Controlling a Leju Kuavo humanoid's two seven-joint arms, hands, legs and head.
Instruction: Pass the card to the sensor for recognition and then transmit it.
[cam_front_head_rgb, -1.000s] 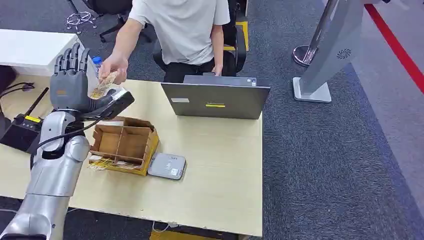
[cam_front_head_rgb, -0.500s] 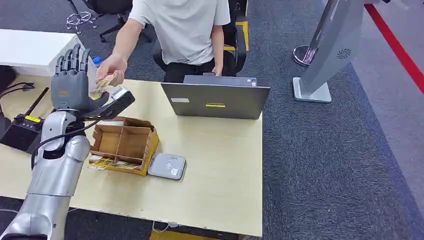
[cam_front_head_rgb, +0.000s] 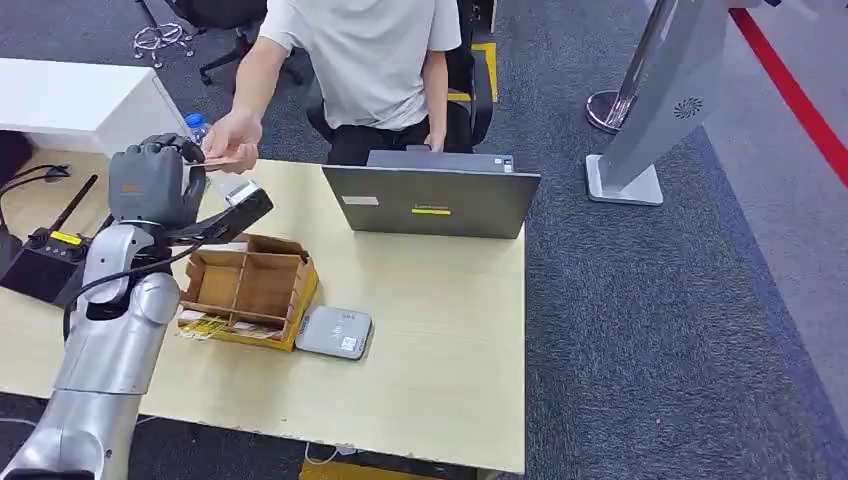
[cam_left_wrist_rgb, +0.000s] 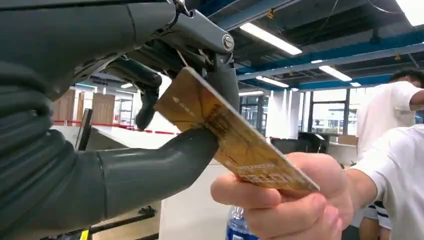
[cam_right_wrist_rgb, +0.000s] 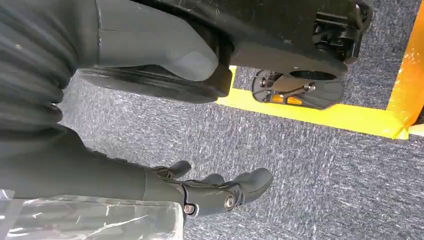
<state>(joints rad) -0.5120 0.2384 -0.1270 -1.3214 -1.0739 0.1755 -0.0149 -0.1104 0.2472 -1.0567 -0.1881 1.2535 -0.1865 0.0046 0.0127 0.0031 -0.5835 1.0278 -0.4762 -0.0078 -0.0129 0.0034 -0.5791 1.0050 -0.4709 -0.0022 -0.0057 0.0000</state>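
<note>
Left hand curled half shut around the card now, fingers spread a second ago. Card still pinched by the person's hand too, far-left over the worktop. Handover nearly done; sensor next. Right hand hanging, holding nothing.

Head view: bright, even indoor light, sharp overall, soft short shadows under the box and laptop on the counter; no glare, slight wide-angle bend at edges. Left wrist view: backlit by ceiling strip lights and bright windows, which blow out; left hand dark and soft, very close; card fairly sharp, person's hand slightly blurred. Right wrist view: dimmer, flat light on carpet; near cover blurred, right hand in focus, plastic with faint sheen.
</note>
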